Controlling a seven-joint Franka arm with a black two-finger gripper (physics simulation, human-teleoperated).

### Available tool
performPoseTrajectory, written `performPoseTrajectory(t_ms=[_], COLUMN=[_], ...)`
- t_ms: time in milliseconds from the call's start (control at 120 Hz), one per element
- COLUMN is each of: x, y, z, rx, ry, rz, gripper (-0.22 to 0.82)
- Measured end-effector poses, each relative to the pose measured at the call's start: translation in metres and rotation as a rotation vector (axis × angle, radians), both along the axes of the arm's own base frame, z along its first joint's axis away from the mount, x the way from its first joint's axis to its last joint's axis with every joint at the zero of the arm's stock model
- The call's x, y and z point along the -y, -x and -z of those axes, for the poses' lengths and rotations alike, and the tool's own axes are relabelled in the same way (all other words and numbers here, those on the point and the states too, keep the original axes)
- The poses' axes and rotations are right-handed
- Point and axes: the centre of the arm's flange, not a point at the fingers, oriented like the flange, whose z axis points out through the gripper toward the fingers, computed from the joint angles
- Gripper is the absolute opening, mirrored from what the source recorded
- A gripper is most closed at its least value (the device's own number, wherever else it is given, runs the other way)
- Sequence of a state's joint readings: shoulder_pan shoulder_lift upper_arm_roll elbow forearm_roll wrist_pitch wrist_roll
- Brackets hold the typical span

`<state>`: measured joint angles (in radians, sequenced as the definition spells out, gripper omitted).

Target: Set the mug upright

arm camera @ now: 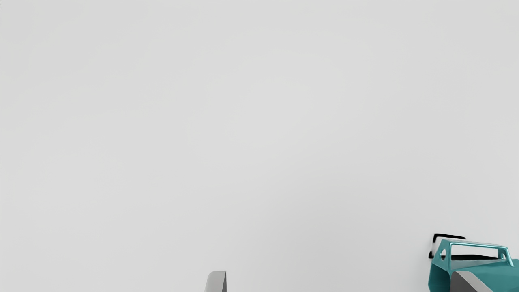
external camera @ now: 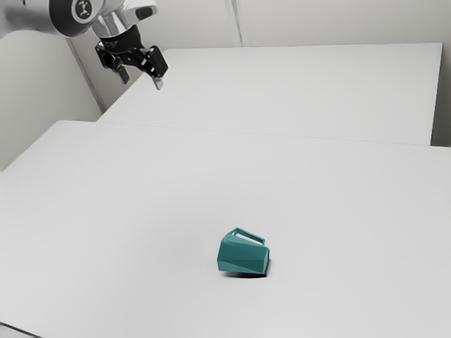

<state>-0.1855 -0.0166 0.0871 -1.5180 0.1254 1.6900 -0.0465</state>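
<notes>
A teal mug (external camera: 244, 255) lies on its side on the white table, its handle turned upward and toward the exterior view's right. High above the table, toward the exterior view's upper left, my gripper (external camera: 142, 81) hangs well apart from the mug. The wrist view has my gripper (arm camera: 338, 282) with its two fingers wide apart and nothing held between them. One fingertip overlaps part of the mug (arm camera: 486, 271) there, hiding some of its body; the handle can be seen beside that fingertip.
The white table (external camera: 141, 190) spreads around the mug on all sides. Behind it stands another white surface (external camera: 303, 91), with pale walls beyond. A dark line crosses the exterior view's lower left corner.
</notes>
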Motion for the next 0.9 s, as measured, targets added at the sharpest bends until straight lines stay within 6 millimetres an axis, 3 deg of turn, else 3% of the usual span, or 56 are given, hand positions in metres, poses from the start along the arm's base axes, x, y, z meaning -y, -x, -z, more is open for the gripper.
performPoseTrajectory(t_ms=[133, 375, 475, 592, 900], x=[-0.001, 0.003, 0.01, 0.012, -0.006], y=[0.0, 0.001, 0.003, 0.007, 0.018], z=[0.003, 0.031, 0.059, 0.109, 0.219], rx=[-0.008, -0.067, -0.136, -0.245, -0.39], ry=[-0.001, 0.031, 0.161, 0.311, 0.543], rz=[0.0, 0.006, -0.004, -0.045, -0.227], gripper=[0.6, 0.6, 0.6, 0.6, 0.6])
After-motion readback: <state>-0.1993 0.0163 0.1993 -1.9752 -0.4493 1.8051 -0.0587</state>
